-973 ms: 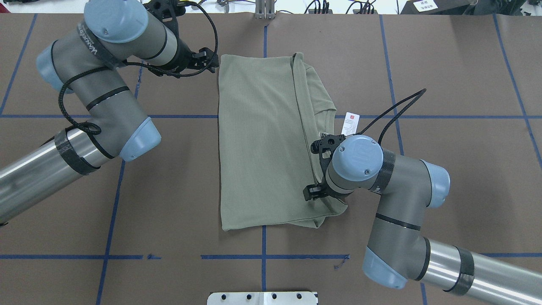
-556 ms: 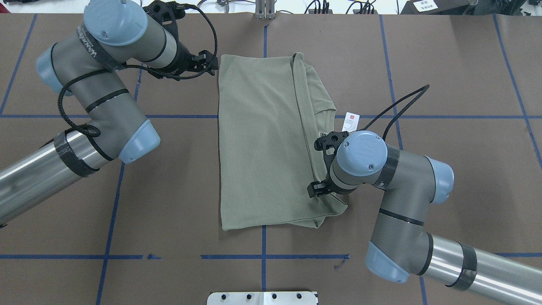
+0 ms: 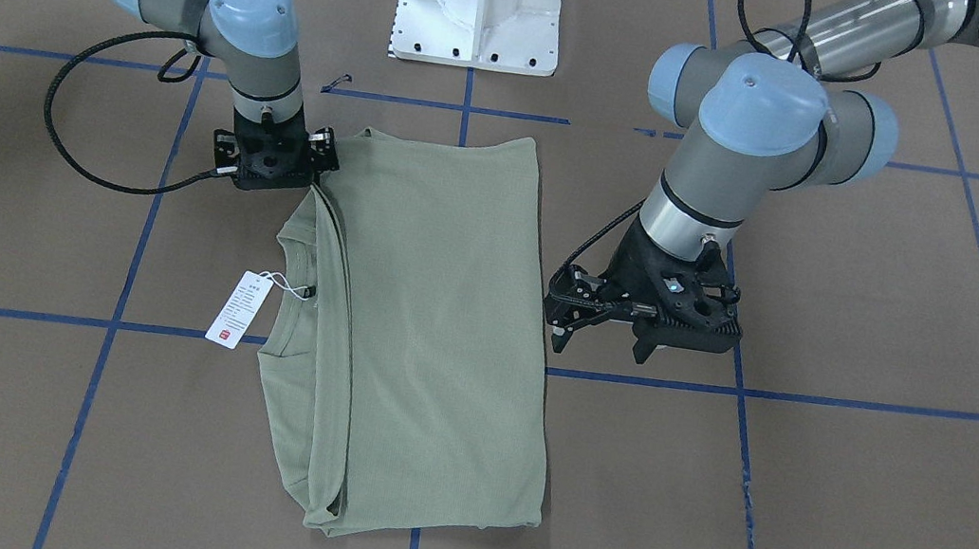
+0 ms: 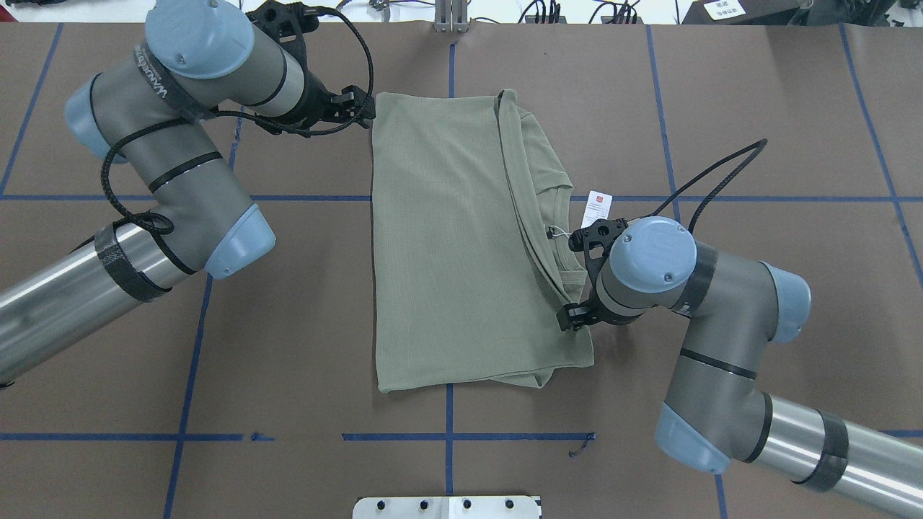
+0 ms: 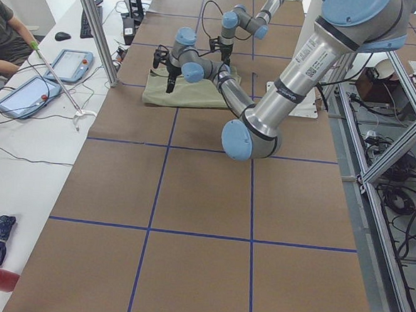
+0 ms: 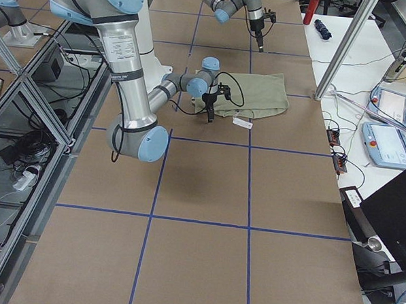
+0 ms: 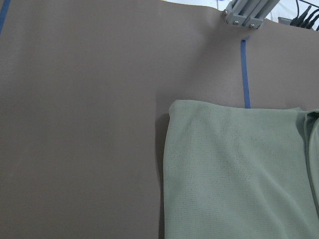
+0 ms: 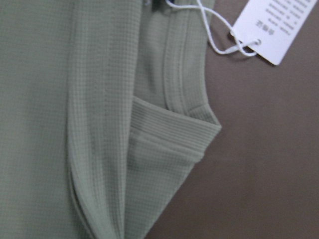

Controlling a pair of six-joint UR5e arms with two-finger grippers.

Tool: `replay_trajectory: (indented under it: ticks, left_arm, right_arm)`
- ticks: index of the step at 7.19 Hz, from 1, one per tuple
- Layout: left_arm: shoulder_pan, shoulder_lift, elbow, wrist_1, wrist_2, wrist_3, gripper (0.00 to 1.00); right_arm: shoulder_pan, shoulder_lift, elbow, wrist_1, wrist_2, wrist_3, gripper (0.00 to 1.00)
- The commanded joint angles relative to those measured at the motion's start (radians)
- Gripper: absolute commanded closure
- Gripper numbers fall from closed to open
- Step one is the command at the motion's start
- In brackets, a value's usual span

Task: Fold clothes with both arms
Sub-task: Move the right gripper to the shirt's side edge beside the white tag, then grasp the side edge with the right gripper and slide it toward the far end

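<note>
The pale sage-green shirt (image 4: 447, 238) lies flat on the brown table, folded lengthwise, with its collar and white hang tag (image 4: 597, 207) on the robot's right side. In the front view the shirt (image 3: 425, 323) and the tag (image 3: 239, 308) show in full. My left gripper (image 3: 632, 347) hovers beside the shirt's far left corner and holds nothing. My right gripper (image 3: 275, 163) is at the shirt's right edge near the collar, its fingers hidden under the wrist. The left wrist view shows the shirt's corner (image 7: 239, 169). The right wrist view shows the collar (image 8: 174, 99) and the tag (image 8: 271, 25).
The white pedestal base (image 3: 480, 0) stands at the robot's side of the table. Blue tape lines cross the brown cover. An aluminium post (image 4: 451, 18) stands at the far edge. A person and tablets (image 5: 27, 93) are at a side bench beyond the table.
My right arm has moved right, off the shirt to its right edge, and the collar now shows. The shirt has stayed flat. My left arm has barely moved.
</note>
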Motion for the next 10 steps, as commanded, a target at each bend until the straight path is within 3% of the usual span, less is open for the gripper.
replay_trajectory:
  ticks: [1, 3, 6, 10]
  left_arm:
    - [0.004, -0.005, 0.0, 0.001, 0.0, -0.001, 0.0]
    - [0.004, -0.008, -0.002, 0.002, -0.002, 0.002, 0.0]
    - [0.002, -0.005, -0.015, -0.033, -0.002, 0.008, 0.0]
    - [0.0, 0.004, -0.13, -0.028, -0.002, 0.006, 0.0]
  right_arm:
    - [0.034, -0.095, 0.083, -0.001, 0.005, -0.006, 0.0]
    - [0.094, -0.012, 0.073, -0.018, 0.067, -0.026, 0.0]
    - [0.102, 0.237, -0.166, -0.007, 0.059, -0.037, 0.0]
    - [0.113, 0.298, -0.301, -0.001, 0.034, -0.118, 0.0]
